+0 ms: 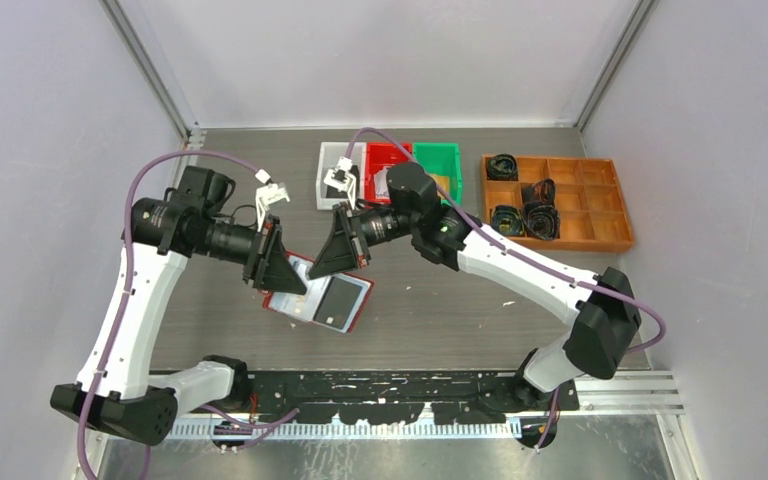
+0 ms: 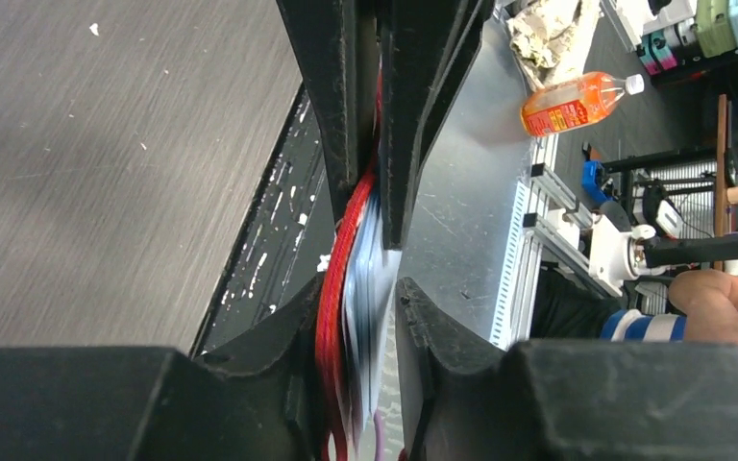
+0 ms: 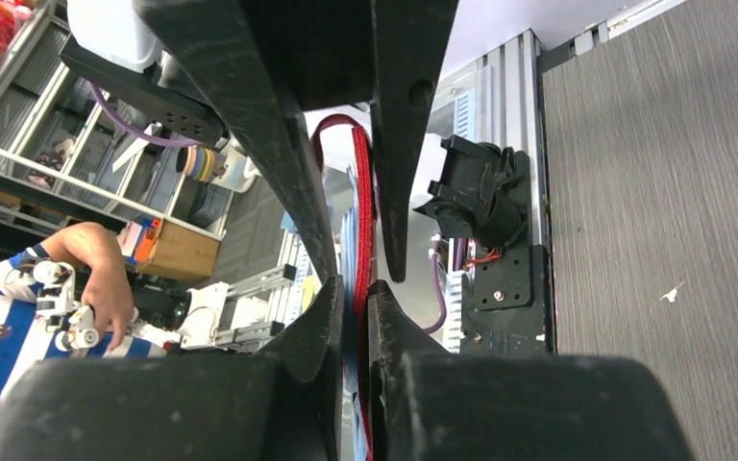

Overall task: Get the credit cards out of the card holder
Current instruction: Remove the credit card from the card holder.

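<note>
As right pincer pinches card holder (image 1: 303,304), cards (image 1: 338,300) perhaps inside

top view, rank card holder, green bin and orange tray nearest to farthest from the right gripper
1. card holder, pinched in the right gripper, front centre
2. green bin, back centre
3. orange tray, back right

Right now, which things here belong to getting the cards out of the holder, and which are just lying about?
For the job: card holder, clamped by right pincer; credit cards in its pockets.
Lying about: white bin, red bin, green bin, wooden tray, black coiled items in it.
</note>
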Action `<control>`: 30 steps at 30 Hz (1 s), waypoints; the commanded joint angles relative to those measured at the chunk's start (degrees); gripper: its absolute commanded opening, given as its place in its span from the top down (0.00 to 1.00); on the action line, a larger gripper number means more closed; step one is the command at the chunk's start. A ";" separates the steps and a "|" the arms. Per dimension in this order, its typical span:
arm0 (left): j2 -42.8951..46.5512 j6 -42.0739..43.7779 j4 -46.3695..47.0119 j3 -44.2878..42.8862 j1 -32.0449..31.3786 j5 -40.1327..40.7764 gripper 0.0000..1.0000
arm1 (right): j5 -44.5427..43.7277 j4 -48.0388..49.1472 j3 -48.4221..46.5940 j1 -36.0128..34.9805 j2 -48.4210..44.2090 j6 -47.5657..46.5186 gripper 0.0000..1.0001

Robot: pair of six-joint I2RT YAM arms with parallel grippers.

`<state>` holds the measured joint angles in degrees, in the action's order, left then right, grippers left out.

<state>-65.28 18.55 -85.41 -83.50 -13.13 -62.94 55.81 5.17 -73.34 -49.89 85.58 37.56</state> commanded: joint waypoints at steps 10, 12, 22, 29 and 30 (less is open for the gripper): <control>0.56 -2.52 2.70 -0.43 -0.07 -2.53 1.00 | -7.74 4.86 -3.77 5.11 -2.40 7.85 0.52; 0.52 -4.97 5.16 -0.08 0.77 -1.62 1.00 | -9.89 5.39 -2.49 9.12 -4.99 11.10 0.50; 0.63 -20.05 19.22 1.30 5.64 1.02 1.00 | -11.20 10.67 6.98 11.79 -14.56 20.85 0.52; -0.03 -22.59 20.68 -0.60 5.63 -2.80 1.00 | -8.26 17.16 9.74 5.31 -10.11 23.84 0.55; -0.03 -23.18 21.13 -0.80 5.65 -3.21 1.00 | -7.58 18.34 9.90 4.67 -9.02 24.63 0.55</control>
<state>-65.52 -1.08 -68.53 -81.54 -7.75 -61.58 45.21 16.80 -64.12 -42.54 73.47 58.54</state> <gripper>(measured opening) 0.125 0.456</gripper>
